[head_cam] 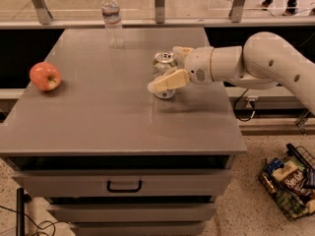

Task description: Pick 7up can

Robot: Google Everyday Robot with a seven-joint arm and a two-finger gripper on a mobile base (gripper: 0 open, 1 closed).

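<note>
The 7up can [164, 59] stands upright on the grey table [98, 117], right of centre, its shiny top showing. My gripper [163, 69] reaches in from the right at can height and is open. One cream finger [168, 81] lies across the front of the can and hides most of its body. The other finger [180, 51] sits behind the can on the right. The can is between the two fingers and rests on the table.
A clear plastic water bottle [112, 18] stands at the table's back edge. A red apple [45, 76] lies at the left. The table has drawers below its front edge. A wire basket of snacks [290, 181] sits on the floor at the right.
</note>
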